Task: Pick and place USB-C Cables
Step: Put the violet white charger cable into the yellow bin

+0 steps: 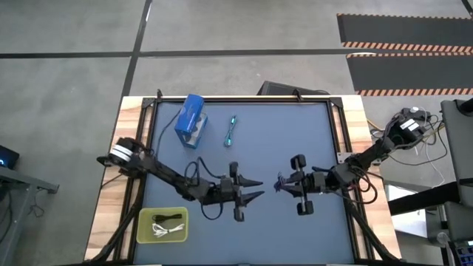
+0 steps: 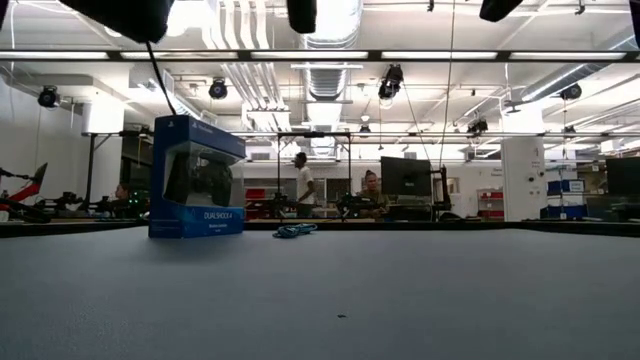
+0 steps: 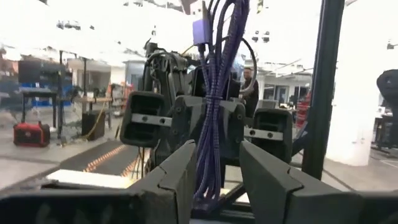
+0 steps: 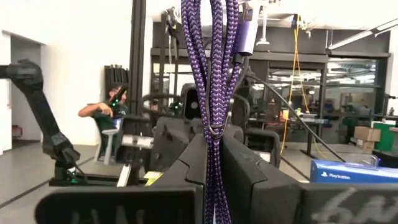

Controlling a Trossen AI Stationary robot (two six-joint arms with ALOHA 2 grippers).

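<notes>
Midair above the table's middle, the right gripper [image 1: 281, 183] pinches one purple cable [image 4: 214, 74], facing the left gripper [image 1: 255, 189], whose fingers stand apart. One teal cable [image 1: 230, 131] lies beside the single blue box [image 1: 191, 120]. Two cables, white [image 1: 168, 230] and black [image 1: 170, 217], rest in the yellow-green tray [image 1: 143, 229].

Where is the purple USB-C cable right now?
The purple USB-C cable is pinched in the right end effector, raised mid-table, facing the open left end effector.
</notes>
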